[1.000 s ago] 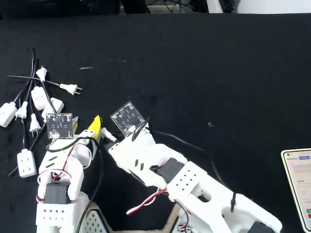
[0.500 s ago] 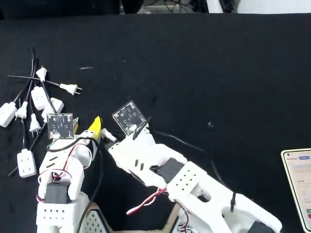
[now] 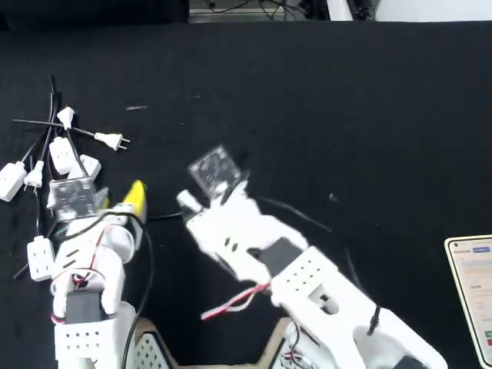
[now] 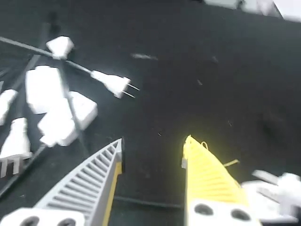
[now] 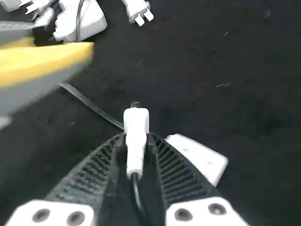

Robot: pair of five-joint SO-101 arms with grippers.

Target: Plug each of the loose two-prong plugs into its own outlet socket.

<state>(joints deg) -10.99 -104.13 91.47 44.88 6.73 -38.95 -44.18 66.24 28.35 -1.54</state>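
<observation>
A heap of white two-prong plugs and outlet sockets on black cords (image 3: 58, 165) lies at the table's left. One plug (image 3: 112, 141) (image 4: 113, 84) lies apart from it, prongs pointing right. My left gripper (image 3: 115, 201) (image 4: 153, 147) hovers open just in front of the heap, its yellow finger (image 4: 207, 174) and grey finger wide apart with nothing between them. My right gripper (image 3: 190, 204) (image 5: 136, 137) is shut on a white plug (image 5: 135, 141) near the table's middle, its black cord trailing off. A white socket block (image 5: 197, 157) lies beside its fingers.
A phone (image 3: 470, 288) lies at the table's right edge. The left gripper's yellow finger (image 5: 44, 61) sits close beside my right gripper. The black table (image 3: 346, 115) stretches bare behind and to the right.
My left arm has swung left towards the heap. My right arm has moved a little forward and to the right, carrying the plug.
</observation>
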